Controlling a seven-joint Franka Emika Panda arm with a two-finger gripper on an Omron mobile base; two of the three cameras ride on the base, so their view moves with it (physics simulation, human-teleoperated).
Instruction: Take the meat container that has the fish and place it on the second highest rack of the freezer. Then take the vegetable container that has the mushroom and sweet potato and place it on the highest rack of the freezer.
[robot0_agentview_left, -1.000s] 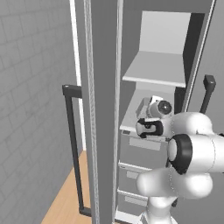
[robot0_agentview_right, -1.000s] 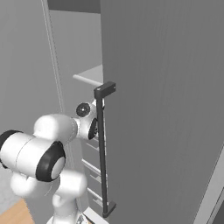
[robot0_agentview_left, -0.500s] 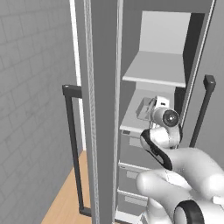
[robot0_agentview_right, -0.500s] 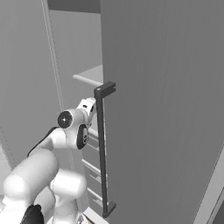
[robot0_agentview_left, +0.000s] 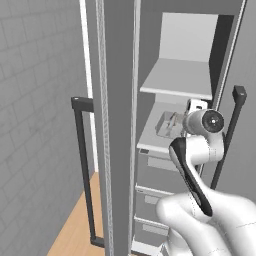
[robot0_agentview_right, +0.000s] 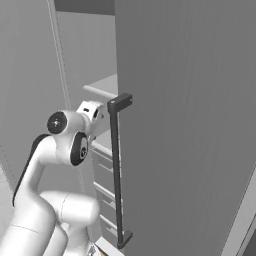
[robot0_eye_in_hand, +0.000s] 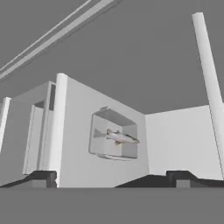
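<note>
The meat container (robot0_agentview_left: 169, 125) is a clear tray that stands on the second highest rack (robot0_agentview_left: 150, 141) of the open freezer (robot0_agentview_left: 200, 45). In the hand view the same container (robot0_eye_in_hand: 98, 135) holds the fish (robot0_eye_in_hand: 121, 138), a small silvery piece. My gripper (robot0_eye_in_hand: 111, 180) is open, a short way back from the container, and its fingertips (robot0_eye_in_hand: 41, 178) hold nothing. My wrist (robot0_agentview_left: 209, 121) hangs just right of the tray. Above it is the bare highest rack (robot0_agentview_left: 175, 80). The vegetable container with the mushroom and sweet potato is out of view.
The freezer door (robot0_agentview_right: 190, 125) stands open at the right, its dark bar handle (robot0_agentview_right: 116, 170) close beside my arm. Grey drawer fronts (robot0_agentview_left: 155, 172) sit under the lower shelf. A second cabinet door with a dark handle (robot0_agentview_left: 82, 165) is on the left, above wooden floor (robot0_agentview_left: 75, 230).
My hand has drawn back from the tray towards the door side and risen a little. The arm's elbow has swung down and forward. The container stays on the shelf.
</note>
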